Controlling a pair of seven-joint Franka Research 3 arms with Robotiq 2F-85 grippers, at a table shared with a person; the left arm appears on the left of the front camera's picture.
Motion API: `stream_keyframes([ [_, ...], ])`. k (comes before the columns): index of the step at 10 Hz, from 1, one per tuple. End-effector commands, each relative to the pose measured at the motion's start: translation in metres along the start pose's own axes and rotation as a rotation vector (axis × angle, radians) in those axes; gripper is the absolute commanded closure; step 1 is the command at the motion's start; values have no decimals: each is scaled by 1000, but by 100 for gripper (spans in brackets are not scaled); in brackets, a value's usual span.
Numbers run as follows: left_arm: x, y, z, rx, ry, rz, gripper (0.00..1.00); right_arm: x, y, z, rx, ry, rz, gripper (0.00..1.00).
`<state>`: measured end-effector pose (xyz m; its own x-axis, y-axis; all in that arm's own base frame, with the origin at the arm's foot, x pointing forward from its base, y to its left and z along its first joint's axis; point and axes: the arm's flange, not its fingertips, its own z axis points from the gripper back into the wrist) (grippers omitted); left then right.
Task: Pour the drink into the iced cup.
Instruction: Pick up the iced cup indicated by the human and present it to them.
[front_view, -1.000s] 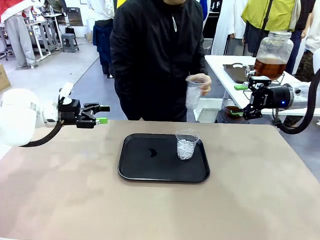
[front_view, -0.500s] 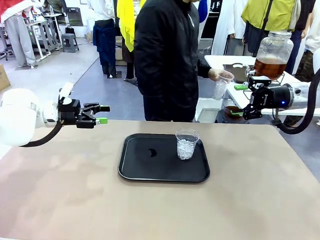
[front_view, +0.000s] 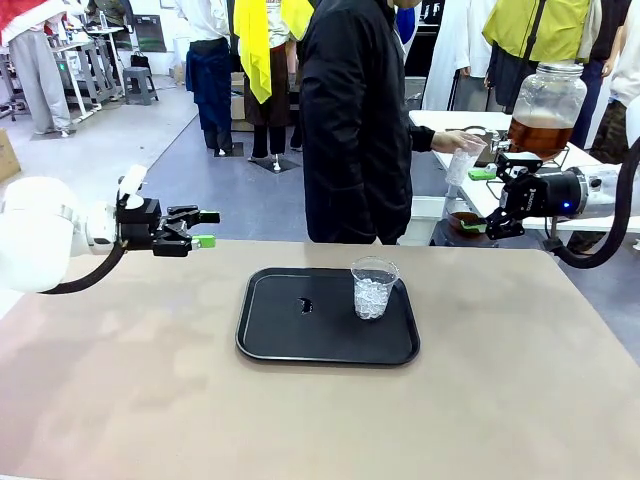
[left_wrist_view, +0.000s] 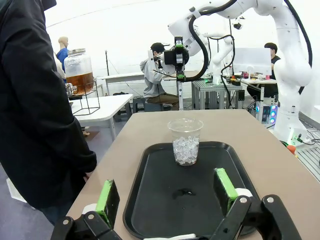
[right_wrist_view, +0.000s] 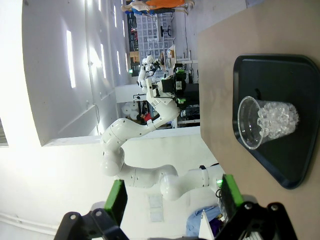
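Front view has the drink (front_view: 538, 134) as an amber-brown liquid in the lower part of a round clear glass dispenser jar (front_view: 547, 95). The jar stands raised on a white side table (front_view: 428, 120) at the far right, beyond the main table (front_view: 150, 400) and well apart from the iced cup (front_view: 374, 288). That cup stands upright, with ice in its lower half, near the right far corner of a black tray (front_view: 300, 358) lying in the middle of the table. A small dark mark (front_view: 306, 305) lies on the tray floor to the cup's left. The left end effector (front_view: 207, 229) hangs in the air over the table's far left edge, its green-padded fingers spread wide with nothing between them, pointing toward the picture's right. The right end effector (front_view: 476, 200) hangs past the table's far right corner, in front of the jar and below it, fingers likewise spread and empty, pointing toward the picture's left. A person in a black jacket (front_view: 355, 120) stands at the far side, turned toward the side table, and one hand (front_view: 452, 140) holds a clear cup (front_view: 462, 163) near the jar, just above the right end effector. Left wrist view looks along the tray to the iced cup between its own two parted pads, with the jar on a black wire stand (left_wrist_view: 90, 102) farther off at left.
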<state>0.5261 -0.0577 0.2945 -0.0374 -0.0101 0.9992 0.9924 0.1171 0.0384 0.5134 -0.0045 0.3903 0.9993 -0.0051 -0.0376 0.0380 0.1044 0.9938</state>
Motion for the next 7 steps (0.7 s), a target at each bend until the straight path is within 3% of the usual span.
stream_keyframes([
  [1,2,2,-1,0,-3,5,0,-1,1,0,0,-3,2,0],
  [7,2,2,-1,0,-3,5,0,-1,1,0,0,-3,2,0],
])
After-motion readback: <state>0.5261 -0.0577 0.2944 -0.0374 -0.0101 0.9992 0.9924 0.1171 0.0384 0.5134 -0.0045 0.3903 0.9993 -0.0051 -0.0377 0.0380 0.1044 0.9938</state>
